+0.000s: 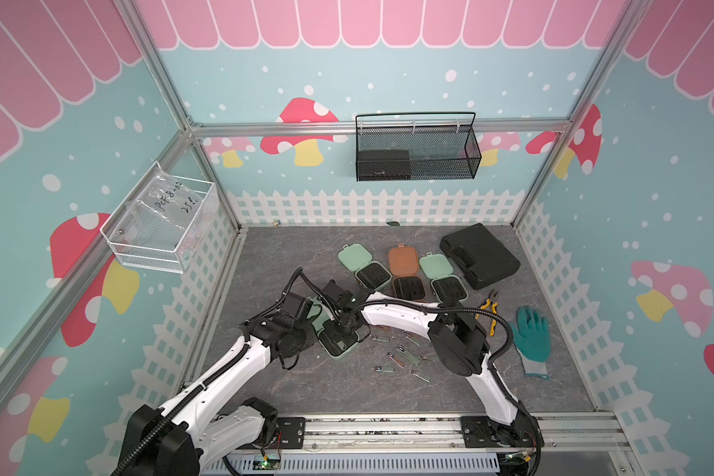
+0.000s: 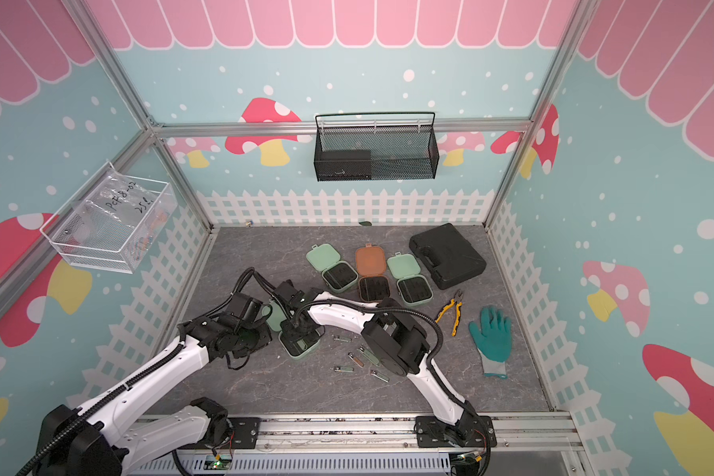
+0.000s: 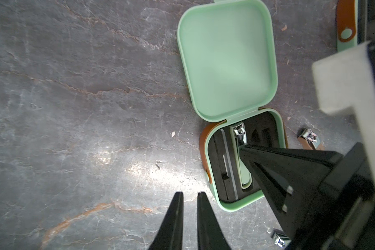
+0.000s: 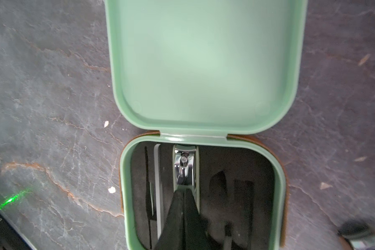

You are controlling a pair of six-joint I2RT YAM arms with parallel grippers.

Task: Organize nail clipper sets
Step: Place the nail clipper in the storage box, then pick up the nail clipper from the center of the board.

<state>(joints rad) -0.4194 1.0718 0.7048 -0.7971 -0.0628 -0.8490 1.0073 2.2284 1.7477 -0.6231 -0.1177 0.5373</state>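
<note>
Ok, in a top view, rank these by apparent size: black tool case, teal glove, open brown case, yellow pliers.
1. black tool case
2. teal glove
3. open brown case, only slightly smaller than the glove
4. yellow pliers

There are four cases: three green cases (image 1: 357, 254) (image 1: 437, 266) (image 3: 225, 65) and one brown case (image 1: 402, 259). One clipper (image 3: 239, 134) lies in a case slot. At least five loose clippers (image 2: 342, 338) show in a top view; beside the right arm (image 1: 400, 317) the exact count is unclear. There is one tool case (image 1: 479, 255), one pliers (image 1: 487, 309) and one glove (image 1: 530, 338). There are two baskets, one black basket (image 1: 442, 160) and one white basket (image 1: 149, 247). There are two arms, counting the left arm (image 1: 231, 362).
</note>
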